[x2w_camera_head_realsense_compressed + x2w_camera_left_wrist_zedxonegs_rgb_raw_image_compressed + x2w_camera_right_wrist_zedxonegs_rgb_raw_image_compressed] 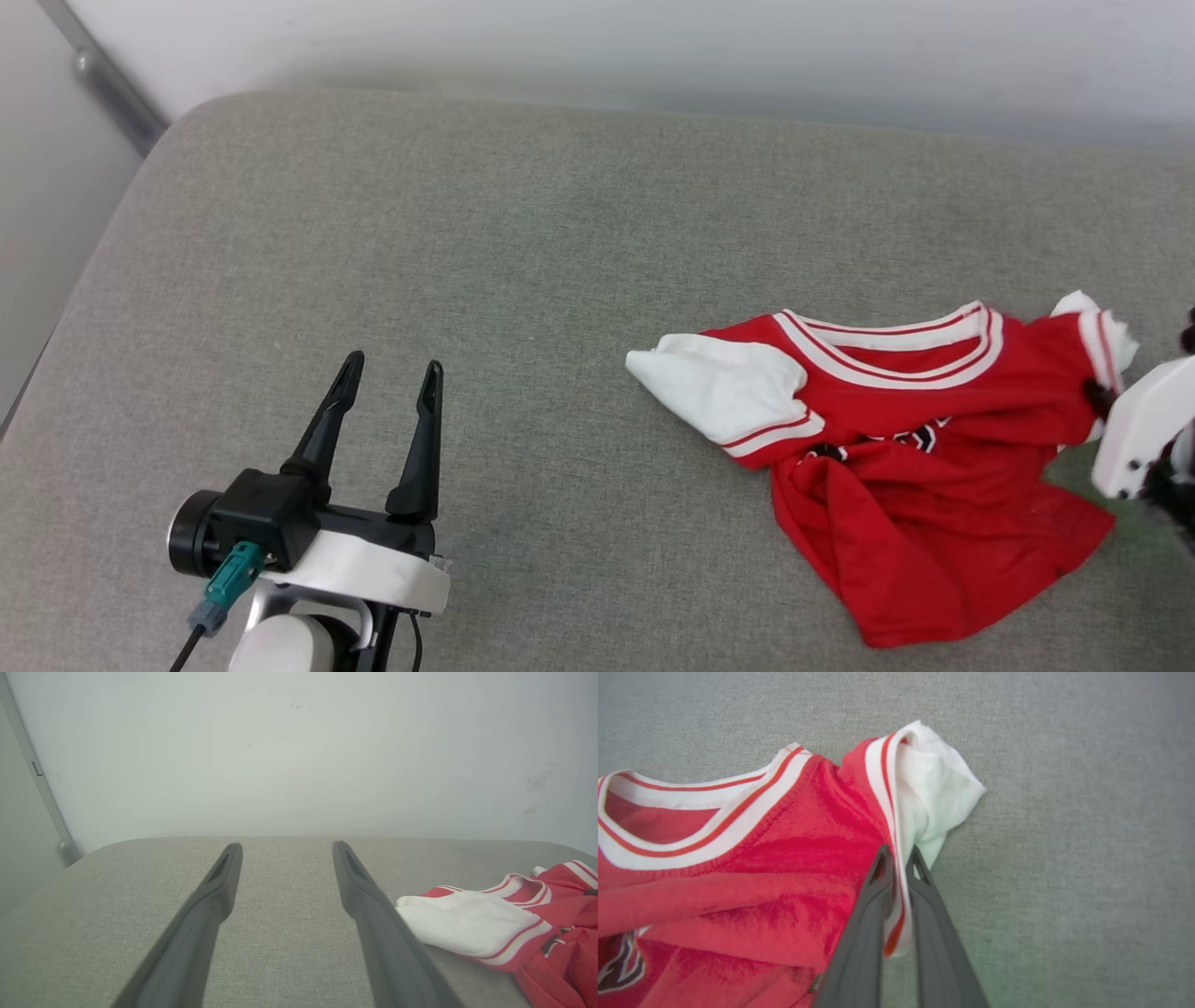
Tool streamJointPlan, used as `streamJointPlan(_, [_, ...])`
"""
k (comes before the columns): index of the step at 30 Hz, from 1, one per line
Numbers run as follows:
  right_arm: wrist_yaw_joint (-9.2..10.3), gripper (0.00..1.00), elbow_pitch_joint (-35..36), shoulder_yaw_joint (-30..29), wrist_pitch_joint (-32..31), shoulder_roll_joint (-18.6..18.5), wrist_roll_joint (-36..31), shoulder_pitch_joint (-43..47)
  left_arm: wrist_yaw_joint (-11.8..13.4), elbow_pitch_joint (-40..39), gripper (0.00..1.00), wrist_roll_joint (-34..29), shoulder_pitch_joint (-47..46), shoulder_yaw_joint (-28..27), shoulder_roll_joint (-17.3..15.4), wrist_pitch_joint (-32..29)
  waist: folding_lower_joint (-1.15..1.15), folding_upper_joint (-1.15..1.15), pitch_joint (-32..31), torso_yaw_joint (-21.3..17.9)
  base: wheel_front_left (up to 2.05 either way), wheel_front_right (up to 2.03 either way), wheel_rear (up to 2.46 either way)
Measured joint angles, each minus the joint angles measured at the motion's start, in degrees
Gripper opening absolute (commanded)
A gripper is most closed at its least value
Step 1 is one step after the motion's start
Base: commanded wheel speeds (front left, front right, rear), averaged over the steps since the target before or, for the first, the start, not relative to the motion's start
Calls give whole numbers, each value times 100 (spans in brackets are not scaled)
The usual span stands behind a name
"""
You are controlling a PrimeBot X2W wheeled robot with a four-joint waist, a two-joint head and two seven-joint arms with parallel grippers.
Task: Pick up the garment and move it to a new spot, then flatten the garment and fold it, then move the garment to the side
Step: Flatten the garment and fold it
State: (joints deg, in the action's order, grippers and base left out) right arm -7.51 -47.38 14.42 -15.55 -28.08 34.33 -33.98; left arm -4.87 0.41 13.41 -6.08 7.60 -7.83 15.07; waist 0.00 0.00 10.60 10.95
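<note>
Left gripper (392, 366): two long black tapering fingers (417, 448) on a black block. White curved shell (364, 569) beneath. Silver-rimmed black cylinder (191, 534) on its left. Teal connector (233, 571) runs into a black cable (187, 647).

Right gripper (899, 858): dark grey, slotted tips. White housing (1144, 425) with small dark screw spots.

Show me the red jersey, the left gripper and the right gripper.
red jersey (934, 532): head view, on its red lower body.
left gripper (392, 366): head view, midway between its open fingers.
right gripper (899, 855): right wrist view, between fingers shut on the sleeve trim.
</note>
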Motion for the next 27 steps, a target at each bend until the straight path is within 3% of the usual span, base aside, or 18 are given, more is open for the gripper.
streamJointPlan(1, [0,2,-22,-23,14,92,-24,59,-1,23,100,-8,0,-16,7,0,0,0,-14,-19,0,0,0])
streamJointPlan(2, [0,15,-29,-14,15,170,-53,101,-2,43,100,-8,0,-24,12,0,0,0,-27,-36,0,0,0])
streamJointPlan(3, [0,38,-23,-1,34,237,-87,129,-8,71,100,-9,0,-30,15,0,0,0,-41,-51,0,0,0])
streamJointPlan(4, [0,100,-30,-21,59,287,-105,141,-18,96,100,-12,1,-37,19,0,0,0,-54,-65,0,0,0])
streamJointPlan(10, [1,100,312,66,360,510,-140,184,-19,244,100,-14,49,-80,26,0,0,0,-181,-196,0,0,0])
streamJointPlan(18, [0,100,1917,101,1358,320,-97,587,5,260,100,98,169,-234,34,0,0,0,-445,-570,0,0,0])
streamJointPlan(23, [1,100,3155,-388,1924,337,-31,1367,7,279,100,220,272,-216,78,-51,0,0,-535,-888,0,0,0])
streamJointPlan(27, [1,100,4050,-928,2280,564,-272,2034,-20,313,100,320,277,-99,65,-427,0,0,-494,-1123,0,0,0])
